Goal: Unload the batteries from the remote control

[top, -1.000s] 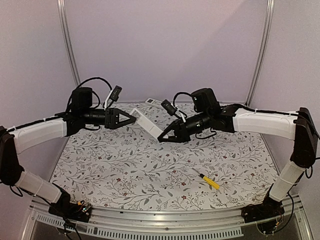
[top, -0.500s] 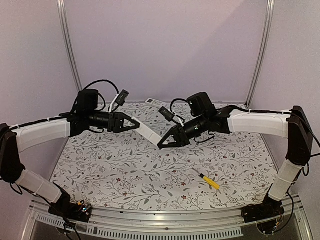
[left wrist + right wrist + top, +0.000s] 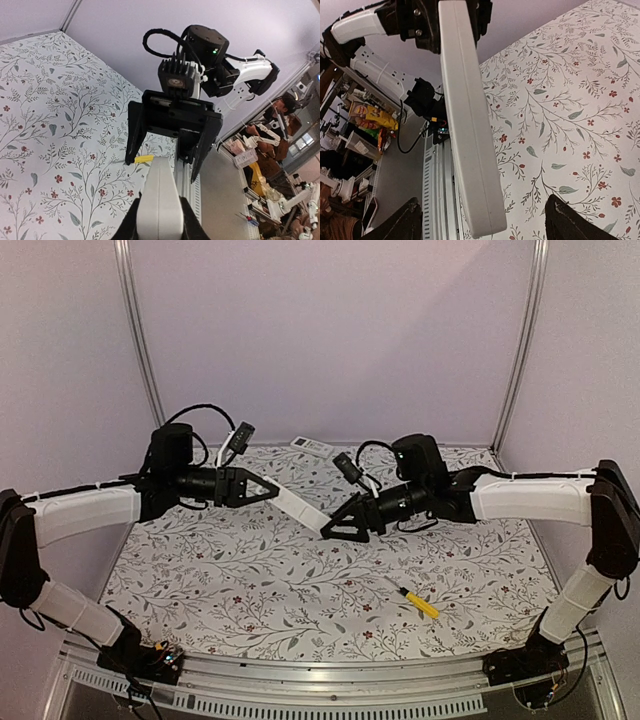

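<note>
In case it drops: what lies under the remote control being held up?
Only the floral table shows under the remote control, which the left claw holds aloft. The yellow screwdriver lies well aside. The table strip directly beneath is covered.

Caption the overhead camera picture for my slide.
Remote held aloft in the left jaws, free end between the open right jaws; yellow screwdriver on the table.
</note>
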`<state>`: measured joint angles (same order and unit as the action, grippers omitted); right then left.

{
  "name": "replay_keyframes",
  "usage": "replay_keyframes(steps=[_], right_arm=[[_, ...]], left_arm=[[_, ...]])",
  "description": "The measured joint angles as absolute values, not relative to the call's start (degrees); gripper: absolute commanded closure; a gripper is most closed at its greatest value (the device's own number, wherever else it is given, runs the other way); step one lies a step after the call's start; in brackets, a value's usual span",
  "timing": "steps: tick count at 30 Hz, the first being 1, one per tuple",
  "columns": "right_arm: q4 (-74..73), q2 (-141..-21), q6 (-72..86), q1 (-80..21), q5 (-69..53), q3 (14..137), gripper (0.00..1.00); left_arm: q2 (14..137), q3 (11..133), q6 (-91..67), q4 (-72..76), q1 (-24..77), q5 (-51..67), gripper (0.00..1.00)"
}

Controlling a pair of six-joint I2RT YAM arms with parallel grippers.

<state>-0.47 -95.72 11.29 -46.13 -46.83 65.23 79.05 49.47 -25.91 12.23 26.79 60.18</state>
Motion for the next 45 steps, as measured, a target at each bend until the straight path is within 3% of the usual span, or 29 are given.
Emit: replay_keyframes(steps=[7, 14, 21, 28, 35, 45], right_arm=[[25.1, -87.7, 27.7, -47.7, -33.6, 49.5, 0.13], [36.4, -92.3, 37.7, -54.6, -23.2, 50.6, 0.18], [39.6, -95.8, 41.7, -55.1, -19.3, 52.2, 0.24], [41.7, -96.7, 43.9, -55.1, -17.5, 52.6, 0.41], [43.2, -98.2, 45.8, -55.2, -17.1, 52.9, 0.66], [50.1, -98.2, 47.7, -55.1, -18.0, 49.4, 0.69]], left_arm=[[77.1, 44.0, -32.8, 22.8, 25.3, 58.2, 1.0], [77.1, 43.3, -35.4, 27.0, 24.9, 57.9, 1.0], [77.1, 43.3, -35.9, 27.8, 24.8, 58.0, 1.0], [76.6, 43.3, -36.1, 28.1, 24.7, 58.3, 1.0], [76.5, 43.3, -36.2, 28.3, 24.4, 58.2, 1.0], [76.4, 43.3, -38.0, 28.1, 24.2, 59.5, 1.0]])
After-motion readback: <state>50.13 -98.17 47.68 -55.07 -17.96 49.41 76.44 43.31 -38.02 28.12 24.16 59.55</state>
